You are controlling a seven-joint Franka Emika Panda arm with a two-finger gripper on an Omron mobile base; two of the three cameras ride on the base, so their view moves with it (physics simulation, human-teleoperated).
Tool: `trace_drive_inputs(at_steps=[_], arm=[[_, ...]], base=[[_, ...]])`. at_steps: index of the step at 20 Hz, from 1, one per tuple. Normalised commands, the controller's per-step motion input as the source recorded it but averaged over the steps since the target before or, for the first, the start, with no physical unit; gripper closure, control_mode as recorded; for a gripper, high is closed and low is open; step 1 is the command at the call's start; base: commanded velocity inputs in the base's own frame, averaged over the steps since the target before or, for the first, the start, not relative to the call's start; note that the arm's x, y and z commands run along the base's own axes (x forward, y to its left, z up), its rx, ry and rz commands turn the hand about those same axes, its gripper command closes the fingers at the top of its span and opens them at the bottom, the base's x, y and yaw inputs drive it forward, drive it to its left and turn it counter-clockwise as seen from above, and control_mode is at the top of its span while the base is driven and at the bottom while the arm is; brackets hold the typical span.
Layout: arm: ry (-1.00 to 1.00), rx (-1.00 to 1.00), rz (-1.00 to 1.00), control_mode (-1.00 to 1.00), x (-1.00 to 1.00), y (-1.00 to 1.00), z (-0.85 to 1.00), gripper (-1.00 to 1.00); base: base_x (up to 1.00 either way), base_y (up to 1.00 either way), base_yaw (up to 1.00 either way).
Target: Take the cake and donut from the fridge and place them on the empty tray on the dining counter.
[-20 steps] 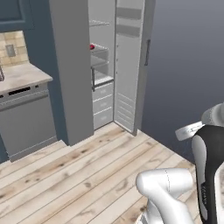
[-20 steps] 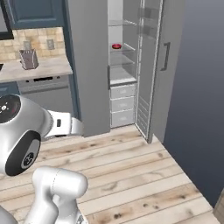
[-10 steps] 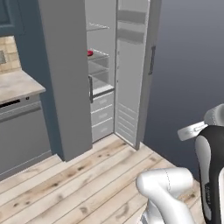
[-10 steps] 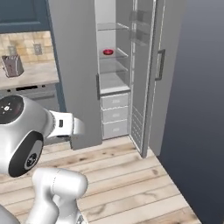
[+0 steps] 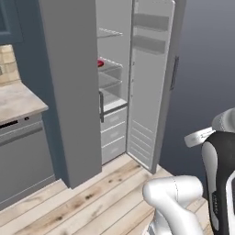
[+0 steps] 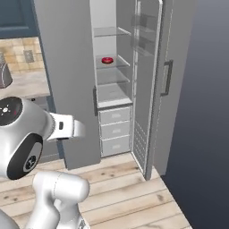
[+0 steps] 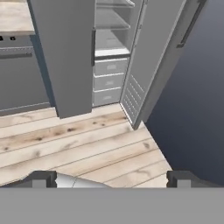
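The grey fridge point(image 5: 69, 92) stands ahead with its left door shut and its right door point(image 5: 149, 87) swung open. Inside, the donut point(image 6: 106, 60), a small red ring, lies on a glass shelf about halfway up; the left base view shows the donut point(image 5: 99, 63) at the shelf's left edge. My gripper point(image 7: 112, 180) is open, well back from the fridge over the wooden floor, with nothing between its fingertips point(image 7: 43, 178). The cake, the empty tray and the dining counter are out of view.
Three white drawers point(image 6: 115, 129) fill the fridge's lower part. A beige worktop point(image 5: 18, 103) over grey cabinet fronts point(image 5: 23, 156) adjoins the fridge on the left. A dark wall point(image 6: 205, 112) rises on the right. Plank floor point(image 7: 87, 140) lies open before the fridge.
The whole picture has shifted: the base has driven closer to the fridge, which now looks larger and more central. The gripper stays open.
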Motion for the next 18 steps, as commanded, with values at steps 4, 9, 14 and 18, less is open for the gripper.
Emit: trace_drive_inputs(at_steps=[4, 9, 14, 18], arm=[[0.0, 0.0, 0.0, 1.0, 0.0, 0.0, 0.0, -1.0], [0.0, 0.0, 0.0, 1.0, 0.0, 0.0, 0.0, -1.0], [0.0, 0.0, 0.0, 1.0, 0.0, 0.0, 0.0, -1.0], [0.0, 0.0, 0.0, 1.0, 0.0, 0.0, 0.0, -1.0]], base=[[0.66, -0.12, 0.0], [0.71, -0.01, 0.01], [0.8, 0.0, 0.01], [0.71, -0.11, 0.0]])
